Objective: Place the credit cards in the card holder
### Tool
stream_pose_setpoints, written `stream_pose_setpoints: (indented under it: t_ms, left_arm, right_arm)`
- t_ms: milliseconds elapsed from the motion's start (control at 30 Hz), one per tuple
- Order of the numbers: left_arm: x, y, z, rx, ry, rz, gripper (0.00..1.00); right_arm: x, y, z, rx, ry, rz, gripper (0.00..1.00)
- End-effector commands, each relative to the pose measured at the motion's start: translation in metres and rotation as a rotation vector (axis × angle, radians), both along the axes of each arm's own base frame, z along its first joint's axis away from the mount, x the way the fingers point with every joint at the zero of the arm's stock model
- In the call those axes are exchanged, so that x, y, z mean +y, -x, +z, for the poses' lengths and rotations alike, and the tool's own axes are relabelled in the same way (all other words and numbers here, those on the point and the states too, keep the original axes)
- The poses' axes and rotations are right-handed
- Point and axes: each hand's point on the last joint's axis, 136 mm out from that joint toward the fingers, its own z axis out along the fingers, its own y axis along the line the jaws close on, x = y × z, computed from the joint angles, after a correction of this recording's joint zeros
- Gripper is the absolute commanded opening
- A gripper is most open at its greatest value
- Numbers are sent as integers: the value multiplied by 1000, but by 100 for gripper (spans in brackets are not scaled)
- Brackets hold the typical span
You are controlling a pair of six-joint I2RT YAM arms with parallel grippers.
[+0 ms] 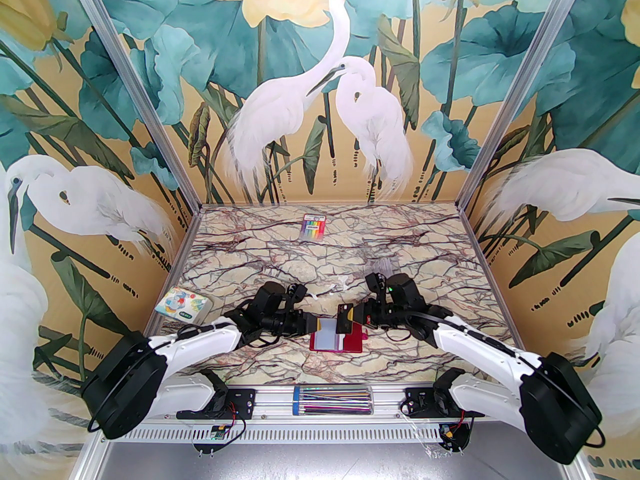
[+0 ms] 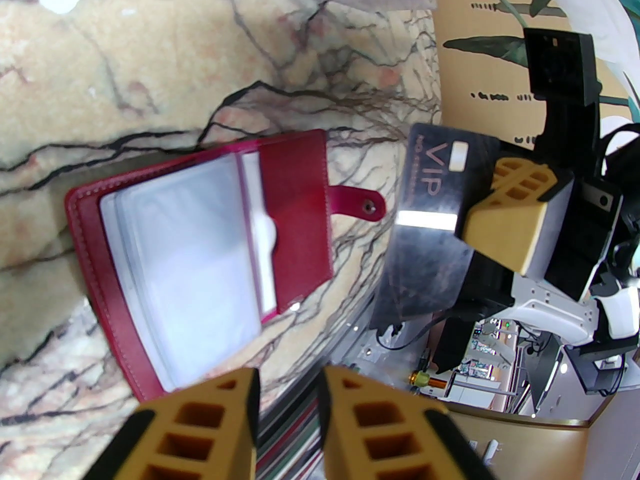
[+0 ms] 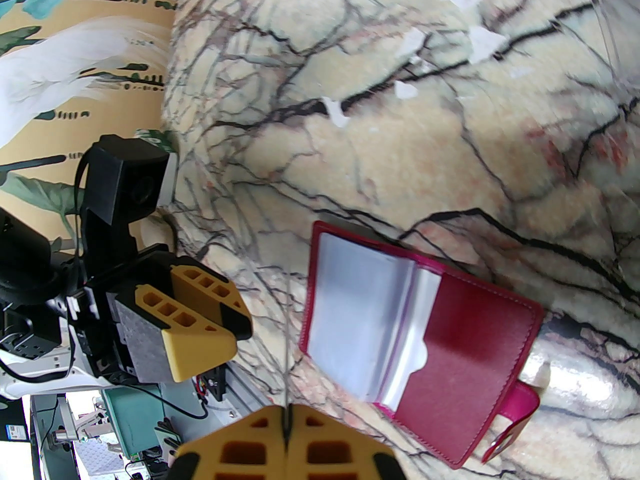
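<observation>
Dark "VIP" card in right pincer

Mid-frame, the open red card holder lies on the marbled surface — above it the left fingers face the right fingers, which pinch a dark card.

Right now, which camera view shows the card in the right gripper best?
Left wrist: the card faces that camera, its VIP lettering readable, pinched by the right gripper. Right wrist sees it edge-on, a thin line between the shut fingers. Top view gives a small dark sliver above the wallet.
</observation>
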Motion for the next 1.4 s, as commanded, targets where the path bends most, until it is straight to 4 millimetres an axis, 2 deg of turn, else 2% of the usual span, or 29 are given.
stream_pose_setpoints:
  t_ms: [0,267,667,1367]
  left_arm:
    - [-7,-6,-5,-21,-11,-2,21]
    - [-4,-4,-29,18,-71,15,19]
    - [2,-2,-43,33,-115,26,16]
    - [11,1,-57,46,-167,42,11]
  right_arm:
    - [-2,4,-16,19,44,5,0]
    - [2,9,-41,67,91,18,0]
    - [7,10,-57,92,104,21,0]
    - [12,10,-59,109,89,16,0]
